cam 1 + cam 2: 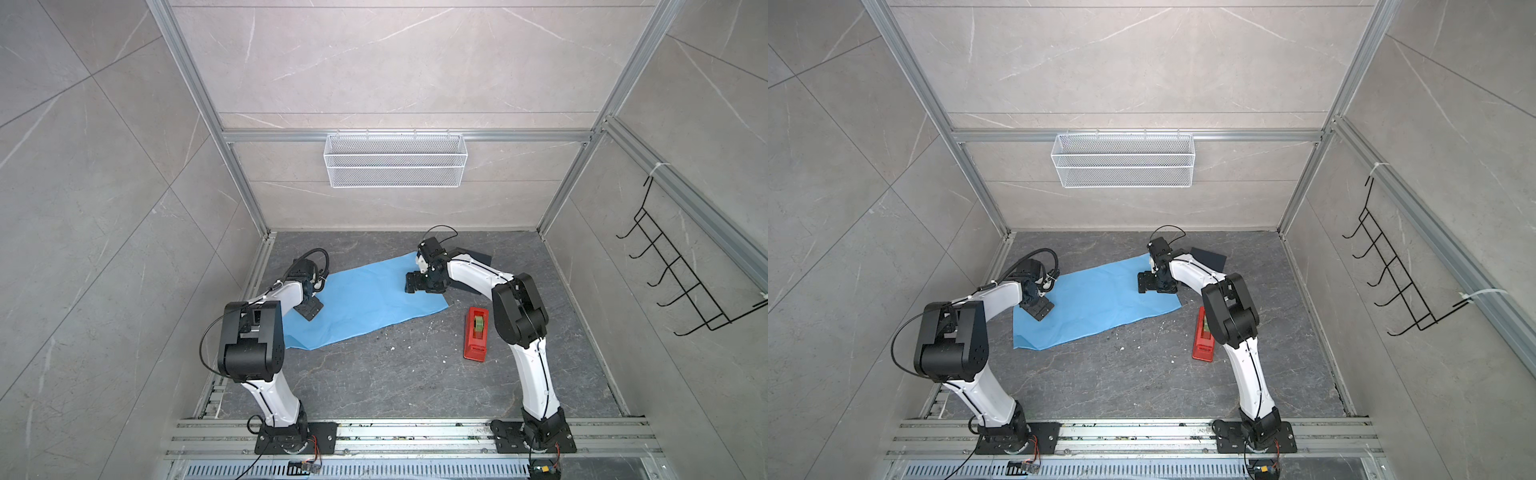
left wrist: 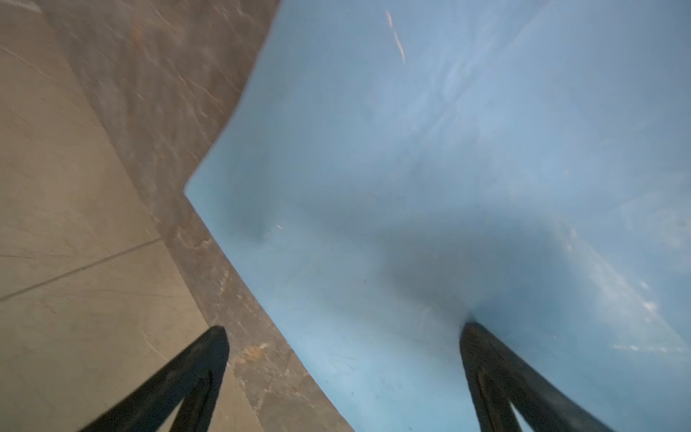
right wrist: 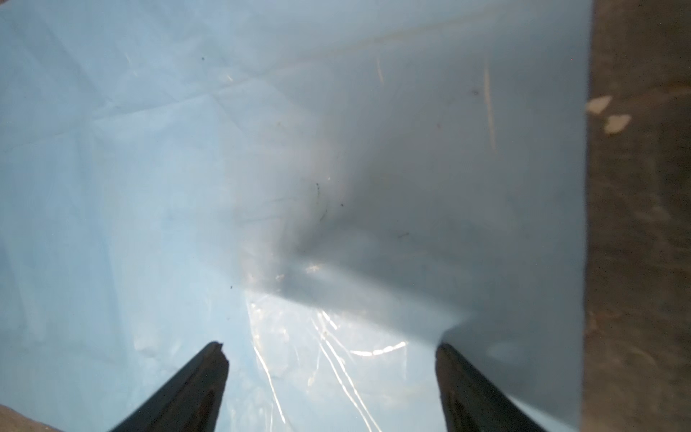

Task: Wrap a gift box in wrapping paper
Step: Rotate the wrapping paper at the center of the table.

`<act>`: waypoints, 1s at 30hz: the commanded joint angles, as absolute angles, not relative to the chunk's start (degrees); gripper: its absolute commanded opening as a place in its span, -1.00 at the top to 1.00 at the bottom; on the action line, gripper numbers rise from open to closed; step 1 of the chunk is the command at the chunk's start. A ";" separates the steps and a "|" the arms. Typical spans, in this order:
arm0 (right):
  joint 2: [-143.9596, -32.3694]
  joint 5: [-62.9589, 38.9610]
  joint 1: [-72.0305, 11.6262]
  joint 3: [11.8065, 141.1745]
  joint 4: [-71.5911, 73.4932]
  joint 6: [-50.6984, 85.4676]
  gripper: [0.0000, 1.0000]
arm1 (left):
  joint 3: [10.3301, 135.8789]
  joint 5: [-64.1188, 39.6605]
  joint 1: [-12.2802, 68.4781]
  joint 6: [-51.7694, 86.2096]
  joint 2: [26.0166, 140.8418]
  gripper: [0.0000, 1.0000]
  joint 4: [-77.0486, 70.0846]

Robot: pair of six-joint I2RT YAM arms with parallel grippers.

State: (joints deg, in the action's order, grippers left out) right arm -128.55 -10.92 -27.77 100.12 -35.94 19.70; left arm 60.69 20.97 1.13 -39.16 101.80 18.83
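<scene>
Showing an early stage of the wrap, both top views present the wrapping paper (image 1: 365, 299) lying spread, light-blue face up, on the dark table (image 1: 395, 374), creased but with no edge folded over anything. The gift box (image 1: 478, 258) sits off the sheet near its far right corner, partly hidden behind the right arm; whether it touches the paper cannot be told. The left pincer (image 1: 309, 309) is low over the sheet's left end with its jaws wide apart and gripping nothing. In the left wrist view one finger (image 2: 486, 359) meets the paper at a small dimple, while the other lies outside the paper's edge. The right pincer (image 1: 415, 286) is likewise spread and empty over the sheet's right end. In the right wrist view both its fingers are over blue paper, close to the sheet's border. A red tape dispenser (image 1: 476, 332) stands on the table just beside the paper's right corner. Judged from this layout, only laying out the sheet is done. Left to do are placing the box on the paper, folding the long sides over it, closing both ends and taping the seams.
</scene>
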 commanded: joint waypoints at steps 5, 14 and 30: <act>-121.38 -11.46 -28.30 82.46 -32.03 20.73 -0.78 | 59.34 21.69 1.79 -41.71 103.74 -1.00 18.31; -110.75 -11.49 -28.30 63.28 -25.23 23.94 -0.78 | 59.46 22.44 5.51 -42.46 103.97 -1.00 19.29; -98.47 -14.16 -30.60 56.77 -23.29 32.71 -0.78 | 72.80 8.05 8.37 -35.28 91.95 -1.00 26.67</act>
